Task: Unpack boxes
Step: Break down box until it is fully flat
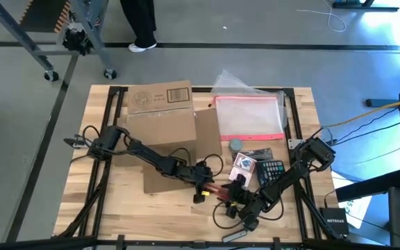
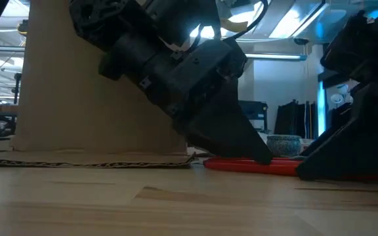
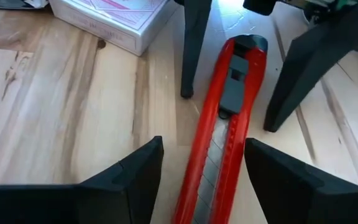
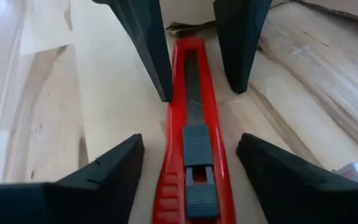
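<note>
Plain brown corrugated cardboard box (image 1: 164,114) sits on the wooden desk (image 1: 117,194) behind the left pincer (image 1: 205,186), well apart from the right pincer (image 1: 229,198); it looks light and fairly stiff, walls would dent under a hard squeeze; flaps are the floppy part; one flap lies flat on the desk beside the left pincer; best hold is probably a flap edge or the top rim, since the body is too broad for either pincer to span.

Red plastic snap-blade utility knife (image 3: 219,134) lies flat on the desk between both pincers; slim, rigid, smooth plastic, likely slippery; segmented blade partly showing, so grab the red handle near the dark slider (image 4: 197,155), not the blade.

Left pincer stands wide, fingers (image 3: 126,180) straddling one end of the knife, nothing held; right pincer also spread, fingers (image 4: 114,168) either side of the slider end, not clamped on it; the two sets of tips face each other very close over the same knife, so a clash looks likely if both close.

Beyond the right pincer: small white printed carton (image 1: 244,164), black calculator (image 1: 271,171), round grey tin (image 1: 236,144), clear plastic pouch with pink-red zip edge (image 1: 250,117); carton is just beside the knife end and could get nudged.
</note>
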{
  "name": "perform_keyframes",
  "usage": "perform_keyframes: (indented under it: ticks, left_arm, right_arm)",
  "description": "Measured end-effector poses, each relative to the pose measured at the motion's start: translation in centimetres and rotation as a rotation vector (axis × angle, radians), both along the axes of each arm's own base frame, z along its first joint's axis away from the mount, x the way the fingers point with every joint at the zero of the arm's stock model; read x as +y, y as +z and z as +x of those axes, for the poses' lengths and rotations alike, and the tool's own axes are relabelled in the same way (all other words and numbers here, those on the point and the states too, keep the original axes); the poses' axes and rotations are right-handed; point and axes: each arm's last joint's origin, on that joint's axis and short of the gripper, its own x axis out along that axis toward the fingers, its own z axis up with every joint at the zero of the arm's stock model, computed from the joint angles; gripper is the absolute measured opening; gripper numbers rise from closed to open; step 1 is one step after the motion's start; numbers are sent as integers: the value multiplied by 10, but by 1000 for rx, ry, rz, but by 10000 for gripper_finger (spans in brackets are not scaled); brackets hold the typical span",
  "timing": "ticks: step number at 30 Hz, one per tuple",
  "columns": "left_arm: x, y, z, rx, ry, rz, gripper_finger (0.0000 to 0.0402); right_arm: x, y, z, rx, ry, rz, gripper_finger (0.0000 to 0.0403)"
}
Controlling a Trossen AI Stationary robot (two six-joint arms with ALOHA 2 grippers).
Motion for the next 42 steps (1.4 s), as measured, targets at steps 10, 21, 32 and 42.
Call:
perform_keyframes:
  ticks: [10,21,32,42]
  left_arm:
    - [-1,0,1,-16,-10,-2,219]
    - [-1,1,1,-23,-19,3,219]
    - [-1,1,1,-24,-19,4,219]
    - [-3,1,0,-26,-19,1,219]
  right_arm:
    - [12,-28,-13,-62,-22,-167,270]
    - [6,-34,-5,-66,-20,-196,233]
    - [2,-34,1,-61,-14,-165,178]
    - [3,-33,2,-65,-16,-168,131]
